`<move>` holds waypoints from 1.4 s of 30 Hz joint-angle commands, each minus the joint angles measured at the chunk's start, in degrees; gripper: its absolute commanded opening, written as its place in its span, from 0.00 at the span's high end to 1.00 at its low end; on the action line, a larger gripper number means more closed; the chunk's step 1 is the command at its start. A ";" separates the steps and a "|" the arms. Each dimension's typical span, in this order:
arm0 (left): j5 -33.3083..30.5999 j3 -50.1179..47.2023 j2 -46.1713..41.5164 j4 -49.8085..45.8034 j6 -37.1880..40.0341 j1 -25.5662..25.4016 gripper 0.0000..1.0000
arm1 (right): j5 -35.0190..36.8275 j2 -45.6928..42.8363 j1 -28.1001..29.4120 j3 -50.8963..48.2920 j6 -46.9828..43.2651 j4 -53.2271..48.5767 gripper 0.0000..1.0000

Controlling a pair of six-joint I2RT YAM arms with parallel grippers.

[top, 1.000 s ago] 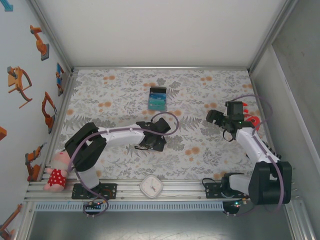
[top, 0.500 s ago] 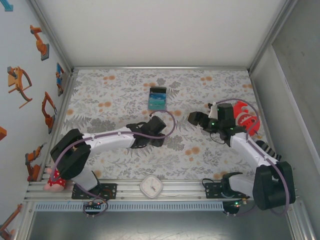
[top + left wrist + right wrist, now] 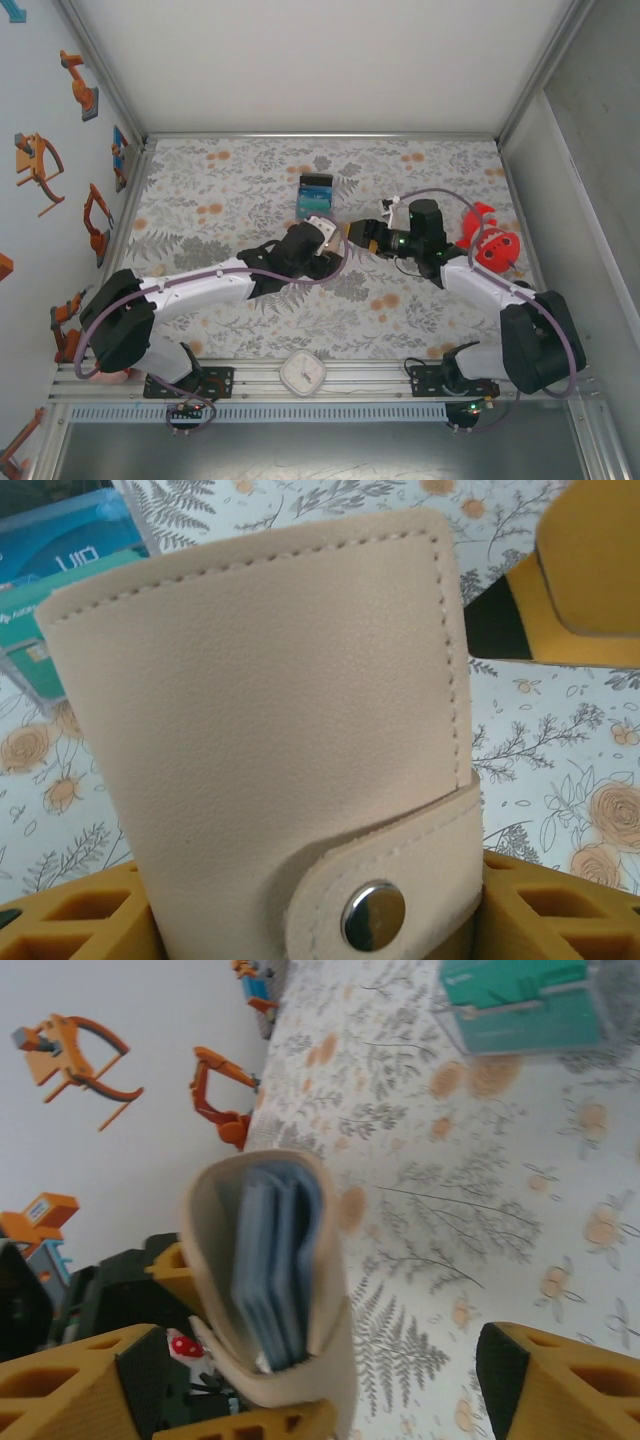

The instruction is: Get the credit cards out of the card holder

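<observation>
The card holder [image 3: 270,730], a tan wallet with its strap snapped shut by a metal stud [image 3: 373,915], is held above the table in my left gripper [image 3: 320,925], which is shut on its lower part. In the top view the card holder [image 3: 322,227] sits at the left gripper [image 3: 316,242], with the right gripper [image 3: 354,233] just to its right. In the right wrist view the card holder [image 3: 330,1360] faces me end-on, and the blue credit cards [image 3: 275,1260] show edge-on inside it. My right gripper [image 3: 320,1390] is open, with the card holder close to its left finger [image 3: 80,1380].
A teal-and-black block [image 3: 315,197] lies on the flowered cloth just beyond the grippers. A red toy [image 3: 490,245] sits by the right arm. A white round clock [image 3: 302,372] rests on the near rail. Walls [image 3: 110,90] enclose the table [image 3: 230,180] on three sides.
My left arm has stretched up and to the right, carrying the card holder to the table's middle. My right arm has swung left to meet it, its jaws narrowing somewhat.
</observation>
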 commanded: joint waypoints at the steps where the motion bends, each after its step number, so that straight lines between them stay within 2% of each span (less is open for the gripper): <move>1: 1.43 0.98 -0.57 3.12 2.86 -0.19 0.38 | -1.81 -0.31 1.13 2.51 0.91 4.02 0.20; 7: 2.84 1.28 -0.46 4.11 2.79 -0.19 0.39 | -0.83 1.16 1.57 3.24 0.59 3.86 0.22; 15: 3.82 1.93 -0.08 4.85 3.14 -0.19 0.38 | -0.41 4.74 3.90 5.66 0.40 4.67 0.34; 17: 4.13 2.01 -0.08 5.30 3.06 -0.19 0.38 | -0.34 5.27 4.11 6.07 0.44 4.67 0.43; 19: 3.86 1.78 -0.47 5.66 2.88 -0.18 0.36 | 0.11 5.61 4.09 6.21 0.48 4.22 0.57; 21: 3.36 0.94 -1.35 6.42 2.75 -0.17 0.33 | 0.93 5.65 4.16 6.30 0.52 3.72 0.78; 22: 3.00 0.44 -2.07 6.94 2.58 -0.19 0.29 | 1.26 5.51 4.09 6.38 0.66 3.49 0.88; 24: 2.11 -0.21 -3.70 7.13 1.63 -0.17 0.16 | 2.14 5.14 4.09 6.38 0.50 3.22 1.00; 26: 1.71 -1.62 -5.63 7.93 0.35 -0.17 0.04 | 3.68 4.00 4.16 6.34 -0.61 2.09 1.00; 30: -0.61 -7.36 -10.39 13.27 -2.67 0.03 0.03 | 7.35 1.56 4.00 6.90 -3.71 -2.21 1.00; 34: -2.65 -9.66 -14.78 13.08 -5.11 1.21 0.03 | 8.83 0.72 3.70 8.82 -6.97 -6.72 1.00; 39: 2.91 -11.46 -19.97 9.25 -8.31 7.62 0.03 | 8.79 0.10 2.64 10.47 -9.17 -9.30 1.00; 42: 7.78 -16.38 -24.58 13.37 -11.54 12.89 0.03 | 8.88 -1.17 2.35 10.94 -11.47 -10.92 1.00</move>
